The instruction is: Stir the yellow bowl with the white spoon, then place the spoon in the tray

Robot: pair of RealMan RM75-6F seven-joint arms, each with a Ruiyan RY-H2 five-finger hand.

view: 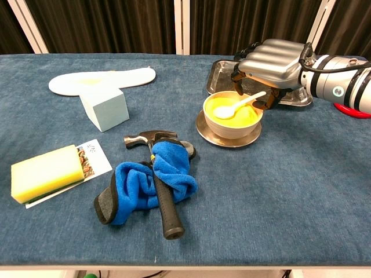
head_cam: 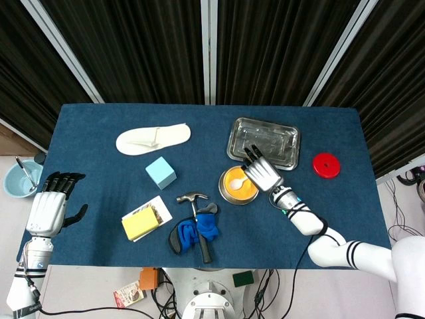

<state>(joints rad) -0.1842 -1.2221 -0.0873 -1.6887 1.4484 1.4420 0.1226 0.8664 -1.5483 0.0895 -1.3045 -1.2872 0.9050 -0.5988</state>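
White spoon [view: 239,106] reached for by right hand [view: 273,62], palm-down over yellow bowl [view: 233,118]

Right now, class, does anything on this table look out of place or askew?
Yes: the hammer lies across a crumpled blue cloth, its handle on top. Nothing looks spilled around the yellow bowl, where the right hand reaches for the white spoon.

1. One yellow bowl [head_cam: 238,184] sits on my counter [head_cam: 99,133].
2. One white spoon [view: 237,106].
3. One metal tray [head_cam: 282,138].
4. One saucer [view: 229,139] under the bowl.
5. One hammer [head_cam: 198,222].
6. One blue glove [head_cam: 192,230].
7. One light blue cube [head_cam: 161,173].
8. One yellow sponge [head_cam: 140,224].
9. One card [head_cam: 159,210] under the sponge.
10. One white insole [head_cam: 153,139].
11. One red disc [head_cam: 326,165].
12. Two hands, my left hand [head_cam: 48,209] and my right hand [head_cam: 263,171].
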